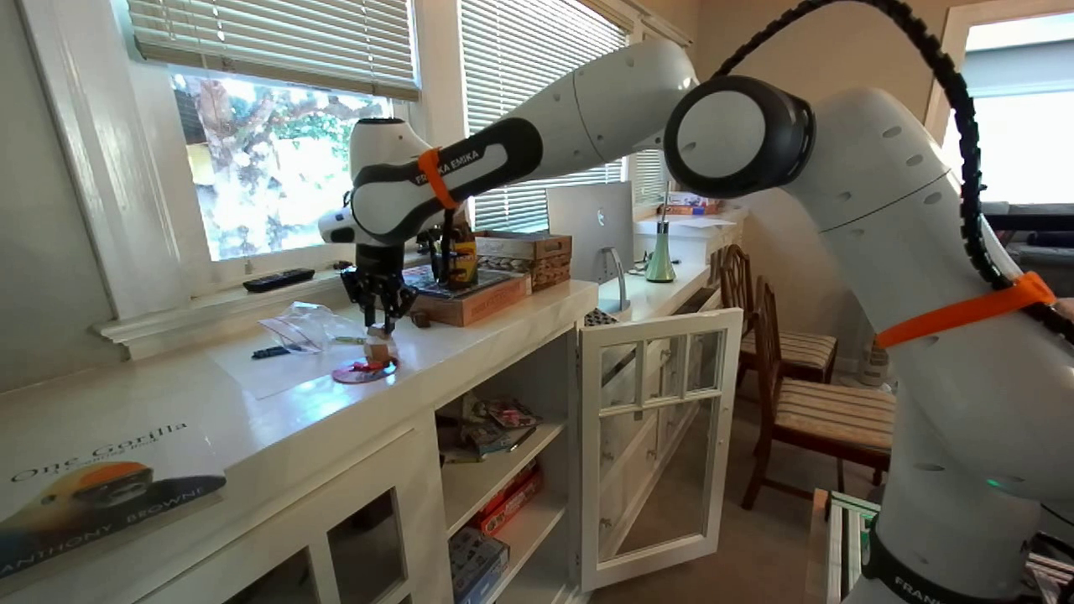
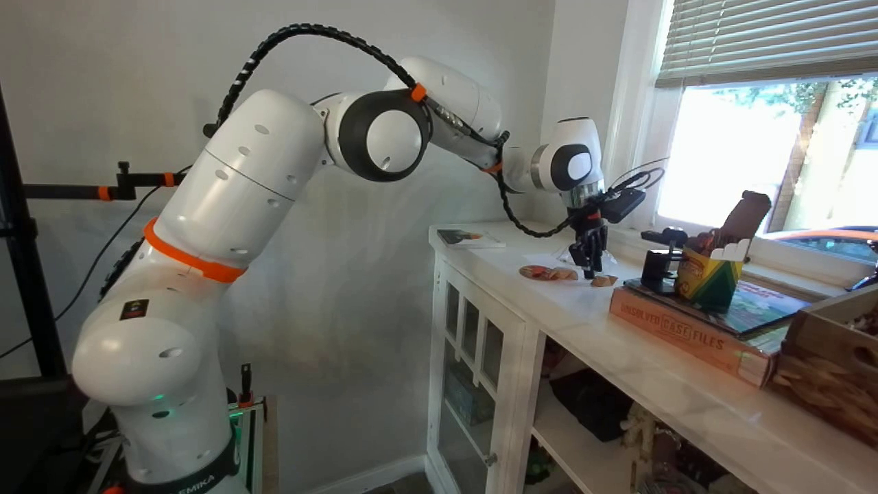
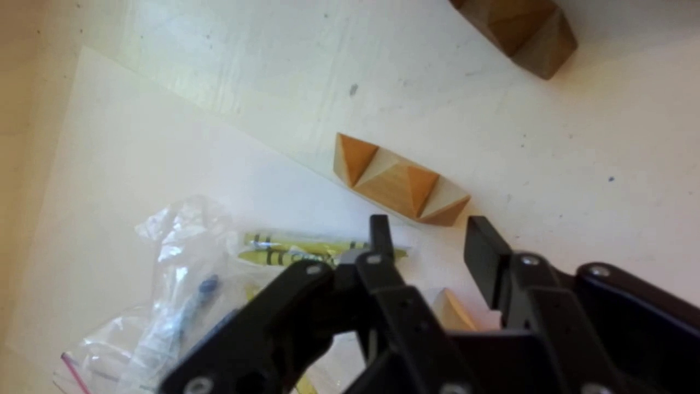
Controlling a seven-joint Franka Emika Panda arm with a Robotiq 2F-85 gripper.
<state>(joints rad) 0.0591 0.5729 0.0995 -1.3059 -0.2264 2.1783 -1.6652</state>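
- Currently, the gripper (image 3: 429, 235) hangs low over a white countertop (image 3: 547, 175), fingers parted, holding nothing.
- In the wrist view, a faceted wooden block (image 3: 402, 183) lies just beyond the fingertips, long axis slanting from upper left to lower right, beside a paper sheet's (image 3: 180, 153) edge.
- The block is tan (orange on some facets), notched and angular.
- Yellow crayons (image 3: 273, 257) lie near, leftward.
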